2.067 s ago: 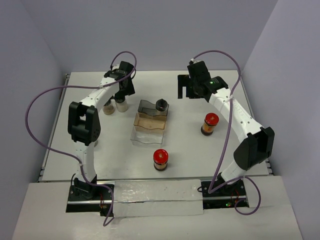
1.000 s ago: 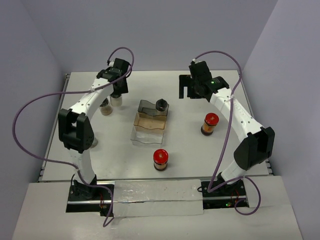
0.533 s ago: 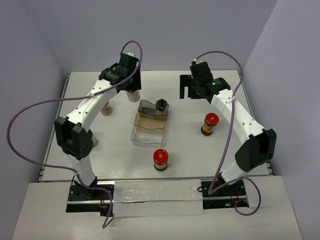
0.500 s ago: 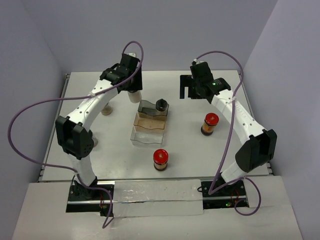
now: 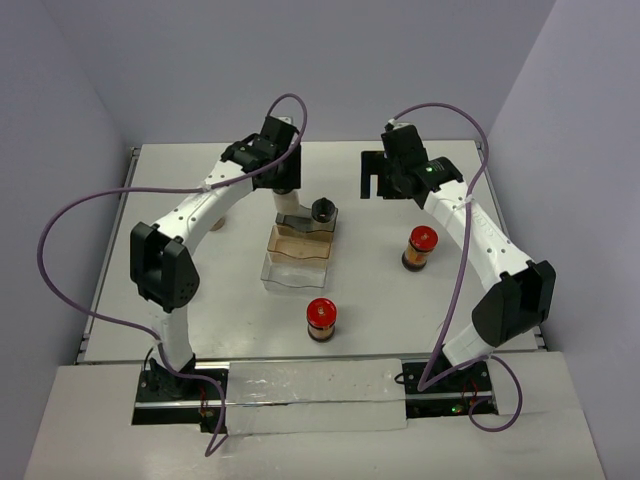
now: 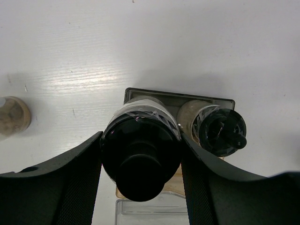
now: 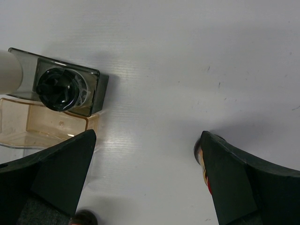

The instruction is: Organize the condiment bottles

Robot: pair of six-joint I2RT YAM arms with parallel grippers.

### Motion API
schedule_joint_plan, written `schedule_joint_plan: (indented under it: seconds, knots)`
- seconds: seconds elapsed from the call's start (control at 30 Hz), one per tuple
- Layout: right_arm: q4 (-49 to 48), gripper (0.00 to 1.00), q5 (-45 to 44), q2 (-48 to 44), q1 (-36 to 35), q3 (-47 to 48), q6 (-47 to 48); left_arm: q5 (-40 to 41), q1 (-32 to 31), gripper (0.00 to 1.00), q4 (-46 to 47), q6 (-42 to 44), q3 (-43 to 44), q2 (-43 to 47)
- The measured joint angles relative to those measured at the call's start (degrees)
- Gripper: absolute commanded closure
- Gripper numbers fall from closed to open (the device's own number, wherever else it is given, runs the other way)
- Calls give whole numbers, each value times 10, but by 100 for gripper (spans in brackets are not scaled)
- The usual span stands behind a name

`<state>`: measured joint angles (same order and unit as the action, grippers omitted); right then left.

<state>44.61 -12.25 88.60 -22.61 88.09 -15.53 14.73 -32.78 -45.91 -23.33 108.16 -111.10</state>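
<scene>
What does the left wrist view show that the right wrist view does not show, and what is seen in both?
Left wrist only: the left end effector shut on a black-capped jar, and a pale jar standing apart on the table. Right wrist only: a red-capped jar, mostly hidden behind a finger. Both: the tray with a second jar, also black-capped, in its dark end compartment.

Held jar (image 6: 140,140): clear, black cap, pale contents, upright in left gripper (image 6: 140,180), mid-table toward far edge. Second black-cap jar (image 5: 322,210): upright just beside it, in far end of tray (image 5: 295,265). Pale jar (image 6: 13,115): well left of both, cap unclear. Red-cap jar (image 5: 421,247): amber, upright, toward right edge. Other red-cap jar (image 5: 321,319): upright, middle of near edge.
</scene>
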Motion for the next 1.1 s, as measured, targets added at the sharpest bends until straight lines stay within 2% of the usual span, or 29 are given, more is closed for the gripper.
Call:
schedule_joint_plan:
  seconds: [0.5, 1.03, 1.1]
  knots:
    - [0, 0, -4, 0, 0, -3, 0, -4, -12, 90, 39, -5, -6, -23]
    - [0, 0, -4, 0, 5, -4, 0, -2, -14, 90, 63, -19, -69, -25]
    - [0, 0, -4, 0, 5, -4, 0, 0, -14, 87, 63, -20, -72, -26]
